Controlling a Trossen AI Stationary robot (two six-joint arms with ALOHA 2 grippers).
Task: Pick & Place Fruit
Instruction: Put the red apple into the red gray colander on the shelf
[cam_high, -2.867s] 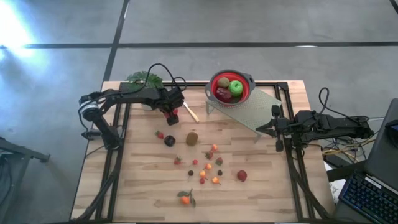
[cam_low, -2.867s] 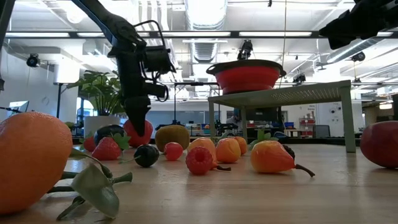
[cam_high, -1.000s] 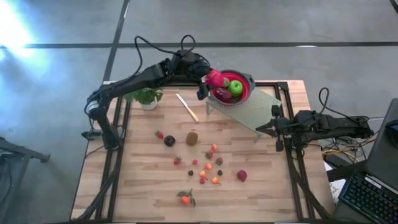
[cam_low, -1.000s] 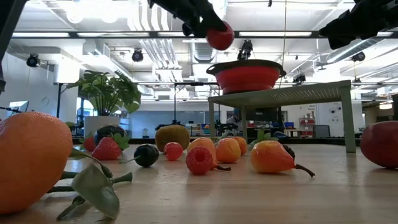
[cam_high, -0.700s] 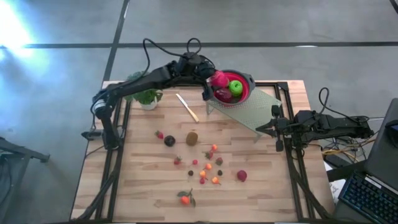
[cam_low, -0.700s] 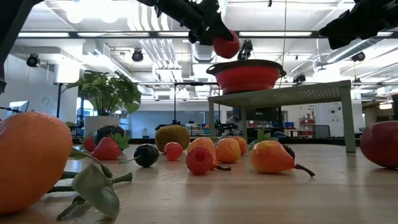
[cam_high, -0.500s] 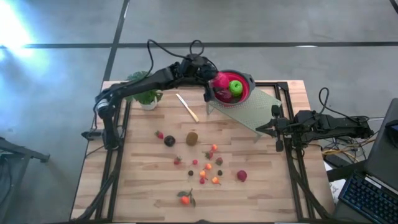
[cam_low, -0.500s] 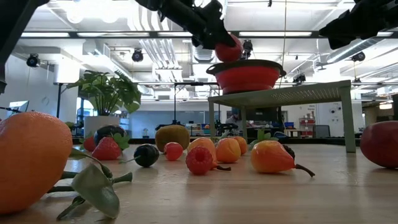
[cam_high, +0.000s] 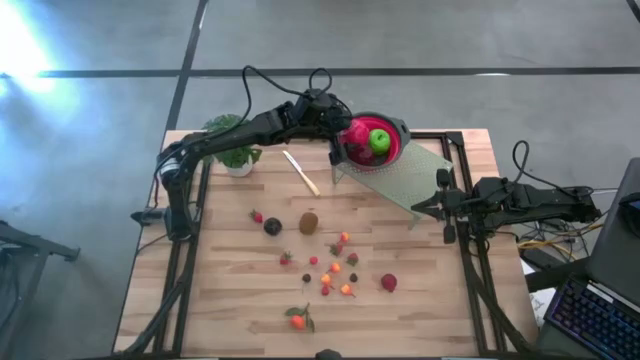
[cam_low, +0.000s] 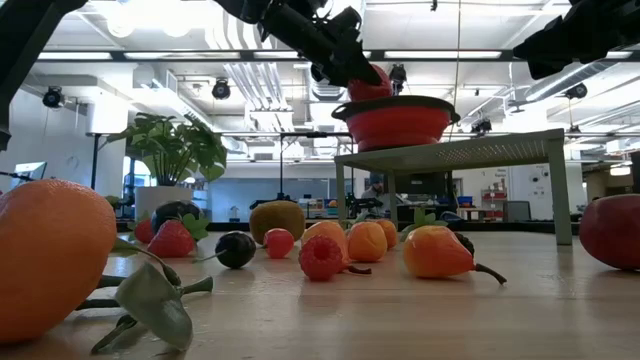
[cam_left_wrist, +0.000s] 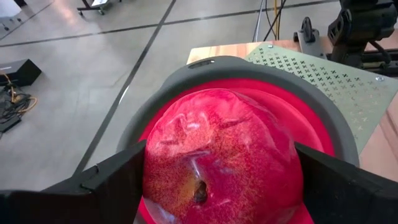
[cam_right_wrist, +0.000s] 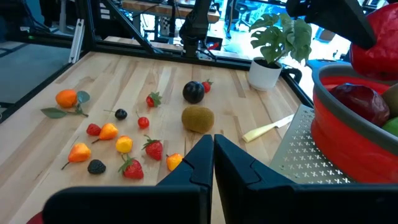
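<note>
My left gripper (cam_high: 350, 135) is shut on a red apple (cam_left_wrist: 221, 155) just over the red bowl (cam_high: 397, 129), which stands on a green perforated stand (cam_high: 400, 175) at the far side of the table. A green apple (cam_high: 379, 140) and a dark red fruit (cam_right_wrist: 354, 102) lie in the bowl. A kiwi (cam_high: 309, 222), a dark plum (cam_high: 272, 227), a red apple (cam_high: 388, 283), a leafy tangerine (cam_high: 298, 320), strawberries and small berries (cam_high: 335, 268) lie on the table. My right gripper (cam_right_wrist: 213, 140) is shut and empty at the table's right edge. My left gripper pinches the red apple between its two fingers, one finger (cam_left_wrist: 115, 183) on each of two opposite sides (cam_left_wrist: 152, 165). The fingers come from the table's left, slanting down. The apple is lifted clear, low over the bowl's left rim (cam_low: 350, 105).
A pale knife (cam_high: 301, 173) lies on the table left of the stand. A potted plant (cam_high: 234, 140) stands at the far left corner. The near left part of the table is bare wood. A keyboard (cam_high: 590, 315) lies off the table's right side.
My left gripper has carried the red apple toward the table's right edge and up, from the table left of the bowl to just over its left rim. It has shut on the apple.
</note>
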